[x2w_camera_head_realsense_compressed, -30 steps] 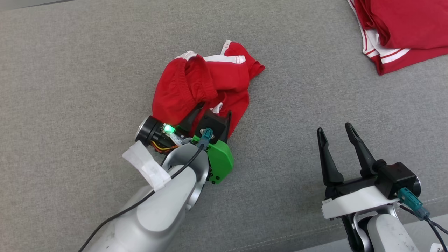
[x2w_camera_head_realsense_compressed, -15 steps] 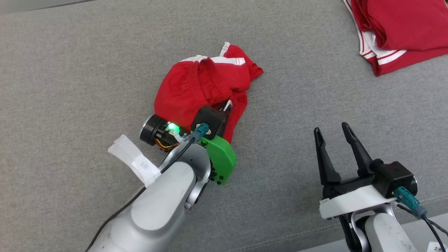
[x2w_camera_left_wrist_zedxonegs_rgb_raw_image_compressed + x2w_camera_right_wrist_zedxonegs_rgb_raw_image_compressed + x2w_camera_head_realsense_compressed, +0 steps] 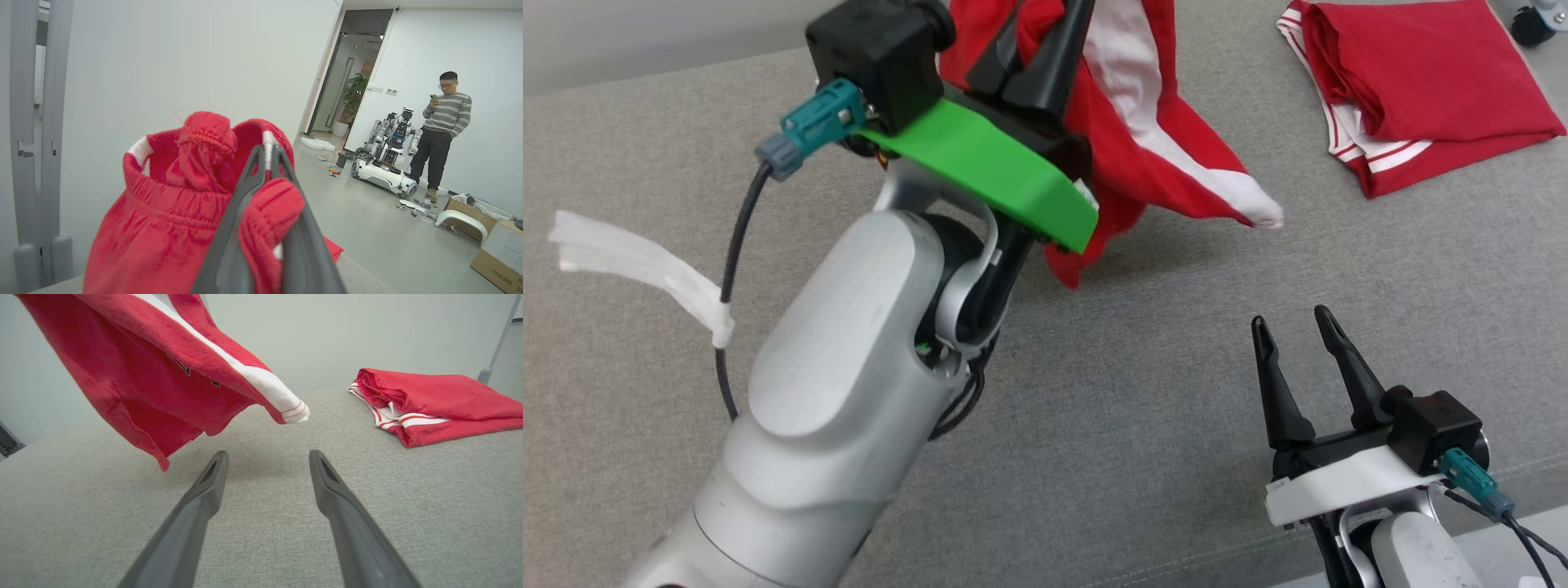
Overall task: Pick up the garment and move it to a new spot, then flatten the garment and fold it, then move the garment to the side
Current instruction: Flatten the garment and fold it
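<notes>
Grey padded surface below. Garment hangs bunched above it, clear. Left gripper clamped on garment fold. Right gripper apart, empty, low. Step: pick-up-and-move. Next, likely: carry to fresh spot, lower, release.

Right gripper: the two dark fingers stand apart, nothing between them, above the grey fabric surface. Red garment, with a white stripe: hanging in the air to the far left, its lower edges clear of the surface. Folded red garment, white-trimmed: lying flat at the far right. Pale wall behind.
</notes>
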Controlling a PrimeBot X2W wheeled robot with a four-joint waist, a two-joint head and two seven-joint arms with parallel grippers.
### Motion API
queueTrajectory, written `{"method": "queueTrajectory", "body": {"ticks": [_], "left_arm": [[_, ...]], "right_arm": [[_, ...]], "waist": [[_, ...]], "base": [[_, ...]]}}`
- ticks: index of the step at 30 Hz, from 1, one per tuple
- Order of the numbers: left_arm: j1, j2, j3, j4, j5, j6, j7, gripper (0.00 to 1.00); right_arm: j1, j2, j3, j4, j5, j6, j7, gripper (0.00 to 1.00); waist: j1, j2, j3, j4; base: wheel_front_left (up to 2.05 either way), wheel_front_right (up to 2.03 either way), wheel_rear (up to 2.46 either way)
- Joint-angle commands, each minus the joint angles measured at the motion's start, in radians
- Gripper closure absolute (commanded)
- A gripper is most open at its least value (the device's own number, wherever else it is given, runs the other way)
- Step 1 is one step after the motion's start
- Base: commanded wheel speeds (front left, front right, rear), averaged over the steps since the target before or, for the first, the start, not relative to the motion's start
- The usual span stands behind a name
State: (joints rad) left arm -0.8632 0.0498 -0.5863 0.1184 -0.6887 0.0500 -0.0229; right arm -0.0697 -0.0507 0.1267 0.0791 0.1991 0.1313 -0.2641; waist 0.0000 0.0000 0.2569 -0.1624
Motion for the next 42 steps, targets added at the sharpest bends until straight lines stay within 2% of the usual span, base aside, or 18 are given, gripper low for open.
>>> {"method": "queueTrajectory", "body": {"ticks": [1,4,12,13,14,15,20,24,28,36,41,42], "left_arm": [[0.051,0.003,-0.017,0.001,-0.019,0.002,-0.001,1.0],[0.149,0.011,-0.044,0.037,-0.026,-0.006,-0.045,1.0],[0.406,0.055,-0.095,0.25,-0.024,-0.058,-0.189,1.0],[0.426,0.062,-0.095,0.26,-0.023,-0.06,-0.198,0.88],[0.44,0.071,-0.096,0.26,-0.016,-0.059,-0.203,0.58],[0.457,0.083,-0.099,0.254,-0.009,-0.053,-0.208,0.0],[0.525,0.174,-0.09,0.147,0.02,-0.008,-0.186,0.0],[0.562,0.283,-0.089,0.012,0.051,0.039,-0.098,0.0],[0.535,0.351,-0.098,-0.086,0.08,0.058,-0.024,0.0],[0.423,0.384,-0.203,-0.16,0.151,0.063,0.244,0.0],[0.388,0.401,-0.215,-0.178,0.162,0.068,0.328,0.01],[0.386,0.401,-0.214,-0.181,0.151,0.068,0.338,0.05]], "right_arm": [[0.002,0.0,-0.006,-0.004,0.003,-0.001,0.0,0.0],[-0.006,0.0,-0.009,-0.01,-0.003,-0.001,0.0,0.0],[-0.016,0.0,-0.027,-0.013,-0.028,-0.001,0.0,0.0],[-0.015,-0.001,-0.031,-0.014,-0.031,-0.001,0.0,0.0],[-0.012,-0.002,-0.034,-0.015,-0.033,-0.001,0.0,0.0],[-0.007,-0.004,-0.037,-0.016,-0.036,-0.001,0.0,0.0],[0.007,-0.01,-0.037,-0.014,-0.039,-0.001,0.0,0.0],[0.015,-0.01,-0.035,-0.018,-0.038,-0.001,0.0,0.0],[0.019,-0.01,-0.029,-0.016,-0.038,-0.001,0.0,0.0],[0.004,-0.017,-0.01,-0.009,-0.027,-0.001,0.0,0.0],[0.005,-0.014,-0.008,-0.009,-0.024,-0.001,0.0,0.0],[0.005,-0.013,-0.008,-0.008,-0.024,-0.001,0.0,0.0]], "waist": [[0.0,0.0,0.0,0.013],[0.0,0.0,0.014,0.029],[0.0,0.0,0.039,0.074],[0.0,0.0,0.038,0.08],[0.0,0.0,0.036,0.085],[0.0,0.0,0.033,0.092],[0.0,0.0,0.018,0.107],[0.0,0.0,0.01,0.112],[0.0,0.0,0.009,0.111],[0.0,0.0,0.008,0.079],[0.0,0.0,0.016,0.052],[0.0,0.0,0.018,0.048]], "base": [[0.0,0.0,0.0],[0.0,0.0,0.0],[0.0,0.0,0.0],[0.0,0.0,0.0],[0.0,0.0,0.0],[0.0,0.0,0.0],[0.0,0.0,0.0],[0.0,0.0,0.0],[0.0,0.0,0.0],[0.0,0.0,0.0],[0.0,0.0,0.0],[0.0,0.0,0.0]]}}
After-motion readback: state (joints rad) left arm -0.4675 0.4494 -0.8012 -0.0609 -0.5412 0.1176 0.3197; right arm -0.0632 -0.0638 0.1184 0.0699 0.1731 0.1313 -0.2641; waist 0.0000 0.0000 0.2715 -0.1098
